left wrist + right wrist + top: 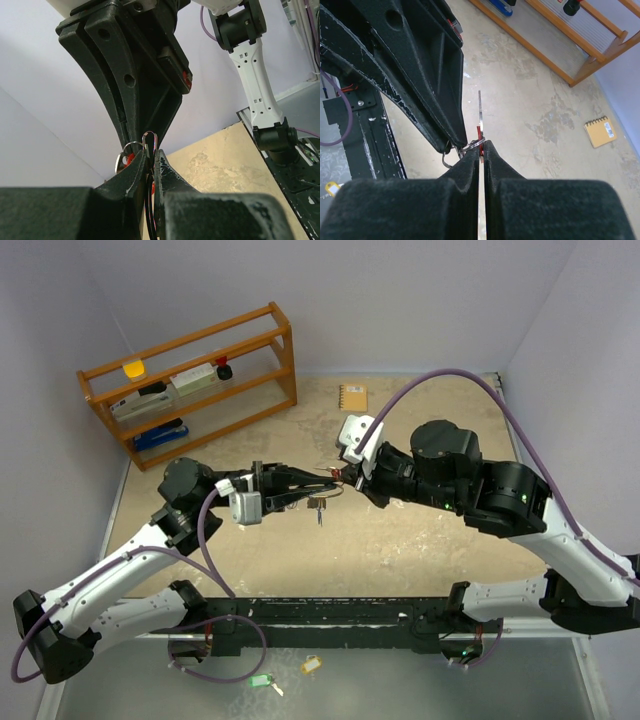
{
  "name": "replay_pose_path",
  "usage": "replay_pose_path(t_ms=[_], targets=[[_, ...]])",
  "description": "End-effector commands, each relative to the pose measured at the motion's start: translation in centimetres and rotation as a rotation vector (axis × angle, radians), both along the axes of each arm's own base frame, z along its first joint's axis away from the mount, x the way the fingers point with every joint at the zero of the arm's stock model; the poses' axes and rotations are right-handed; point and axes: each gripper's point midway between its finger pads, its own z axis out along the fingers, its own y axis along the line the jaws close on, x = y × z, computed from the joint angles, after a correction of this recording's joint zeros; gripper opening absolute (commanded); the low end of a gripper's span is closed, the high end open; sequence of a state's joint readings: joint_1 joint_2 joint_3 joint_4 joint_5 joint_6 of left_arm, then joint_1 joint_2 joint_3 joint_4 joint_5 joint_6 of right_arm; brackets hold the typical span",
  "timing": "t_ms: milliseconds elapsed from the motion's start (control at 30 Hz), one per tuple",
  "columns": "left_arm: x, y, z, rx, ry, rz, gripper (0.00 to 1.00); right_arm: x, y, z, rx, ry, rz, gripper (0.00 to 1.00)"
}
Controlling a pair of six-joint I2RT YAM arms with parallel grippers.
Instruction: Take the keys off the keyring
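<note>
The two arms meet above the middle of the tabletop, fingertip to fingertip, with the keyring held in the air between them. The left hand reaches in from the left, its fingers pressed almost together on a loop of the silver wire, with a spot of red showing in the narrow slit between them. The right hand comes from the right and is likewise closed to a hairline gap. A thin metal blade seen edge-on, with red at its base, rises from between its tips, so it appears to pinch the red-tagged key just where that key joins the ring. Whether it also grips the wire cannot be told.

In the top view a brown-headed key hangs straight down from the ring, clear of the tabletop.

A wooden rack stands at the far left, and a small tan notebook lies at the far edge, well behind the hands. On the grey strip nearest the arm bases lie a green tag and a yellow tag, near each other.
</note>
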State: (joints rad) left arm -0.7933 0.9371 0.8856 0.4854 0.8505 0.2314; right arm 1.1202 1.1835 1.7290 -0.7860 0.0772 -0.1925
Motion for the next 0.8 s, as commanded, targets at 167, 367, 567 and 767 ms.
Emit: replay_pose_path(t_ms=[167, 367, 567, 767], targets=[[-1.8, 0.2, 1.3, -0.041, -0.031, -0.087, 0.0, 0.2, 2.0, 1.0, 0.053, -0.016, 0.039, 0.0], [-2.2, 0.2, 1.5, -0.059, -0.023, -0.113, 0.0, 0.2, 3.1, 0.3, 0.048, -0.007, 0.065, 0.0], [-2.8, 0.6, 2.0, -0.082, -0.03, -0.129, 0.0, 2.1, 3.1, -0.4, 0.029, -0.032, -0.025, 0.0], [-2.0, 0.5, 1.2, -0.054, -0.018, -0.082, 0.0, 5.3, 0.3, 0.9, 0.057, -0.131, -0.253, 0.0]])
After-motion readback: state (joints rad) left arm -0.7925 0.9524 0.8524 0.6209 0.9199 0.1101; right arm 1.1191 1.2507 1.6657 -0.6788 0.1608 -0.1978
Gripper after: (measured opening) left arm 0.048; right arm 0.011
